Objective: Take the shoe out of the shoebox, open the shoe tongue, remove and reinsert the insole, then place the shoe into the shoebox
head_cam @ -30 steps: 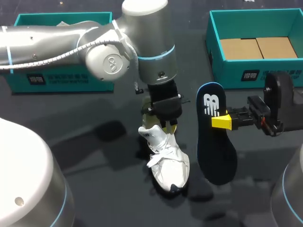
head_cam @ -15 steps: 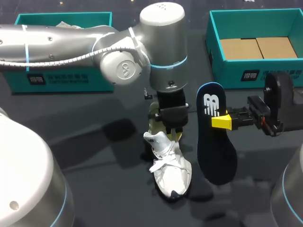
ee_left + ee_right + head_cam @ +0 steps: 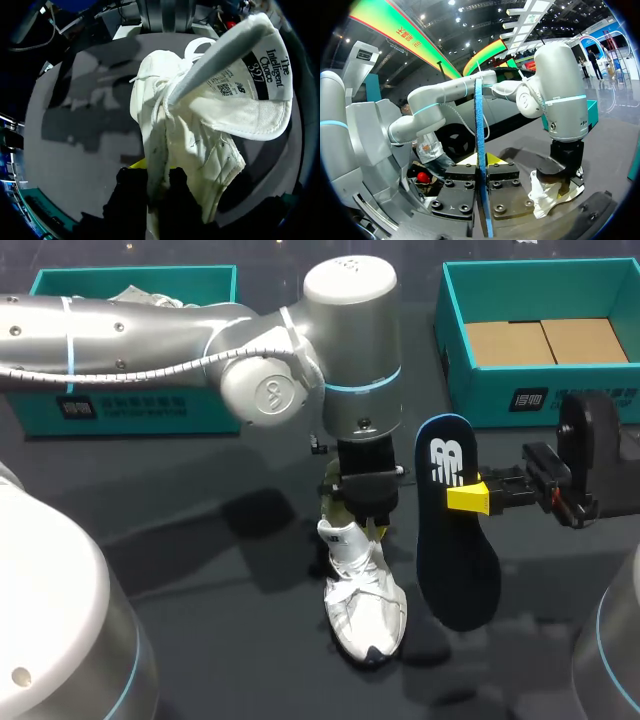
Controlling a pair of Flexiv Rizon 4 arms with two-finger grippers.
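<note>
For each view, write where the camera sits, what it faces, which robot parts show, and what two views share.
Head: above and behind, looking down; both arms show.
Left wrist: on left arm, faces shoe held by left tool.
Right wrist: on right arm, faces along insole in right tool.
Shared: all three show the shoe.
</note>
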